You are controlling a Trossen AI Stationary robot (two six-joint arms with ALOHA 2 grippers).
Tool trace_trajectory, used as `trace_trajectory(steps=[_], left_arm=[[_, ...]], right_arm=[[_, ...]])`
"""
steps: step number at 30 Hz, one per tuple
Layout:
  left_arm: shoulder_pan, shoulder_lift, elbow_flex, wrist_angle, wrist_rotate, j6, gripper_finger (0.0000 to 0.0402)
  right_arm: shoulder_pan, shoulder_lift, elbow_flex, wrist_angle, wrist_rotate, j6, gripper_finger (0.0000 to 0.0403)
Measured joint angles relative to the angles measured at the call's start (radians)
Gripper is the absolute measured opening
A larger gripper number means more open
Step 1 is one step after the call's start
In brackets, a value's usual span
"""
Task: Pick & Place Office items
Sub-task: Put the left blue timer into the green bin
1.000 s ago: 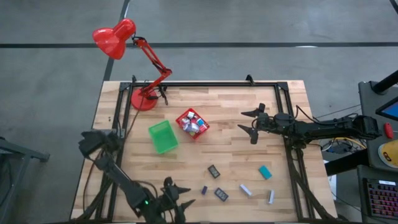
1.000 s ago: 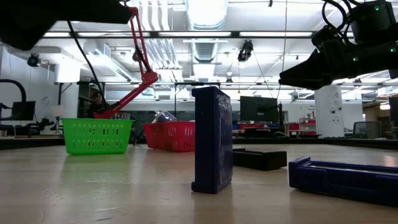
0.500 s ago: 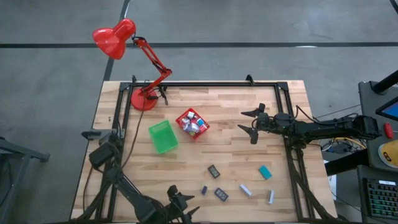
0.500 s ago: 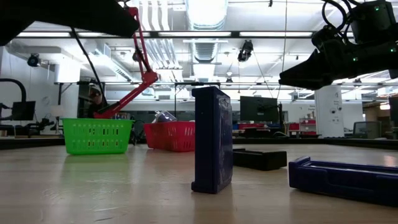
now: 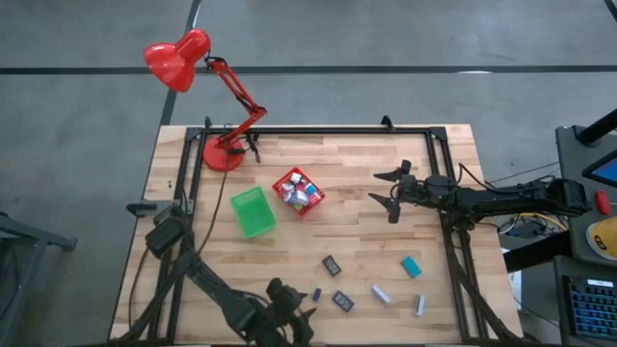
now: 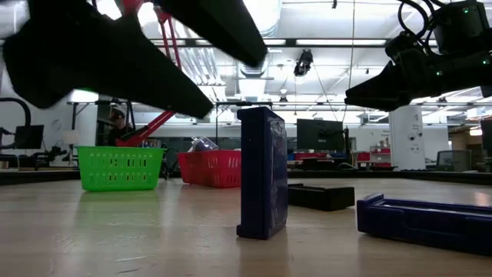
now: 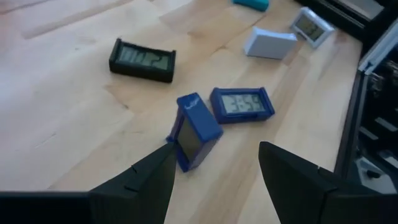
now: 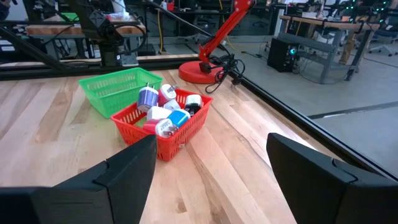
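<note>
Left gripper (image 7: 214, 177), fingers spread, hovers just short of the small dark-blue rectangular clock (image 7: 194, 130), standing tilted on its edge on the wooden bench (image 7: 56, 118). Beside it lies a flat blue clock (image 7: 241, 104), face up, long axis crosswise. Farther off, the right gripper (image 5: 388, 190) waits spread near the red plastic bin (image 5: 298, 191).

lcd digits on the flat blue clock (image 7: 242, 104) and black clock (image 7: 142, 60) show, too blurred to read.
</note>
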Motion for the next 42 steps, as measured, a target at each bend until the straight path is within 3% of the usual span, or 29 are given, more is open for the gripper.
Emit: trace_trajectory(steps=[29,42], left_arm=[[0.08,0.001,-0.032,0.1,0.124,0.0,0.0236],[0.083,0.001,-0.035,0.136,0.151,0.034,0.02]], right_arm=[[0.0,0.0,0.0,0.0,0.0,0.0,0.0302],[0.0,0.0,0.0,0.0,0.0,0.0,0.0306]])
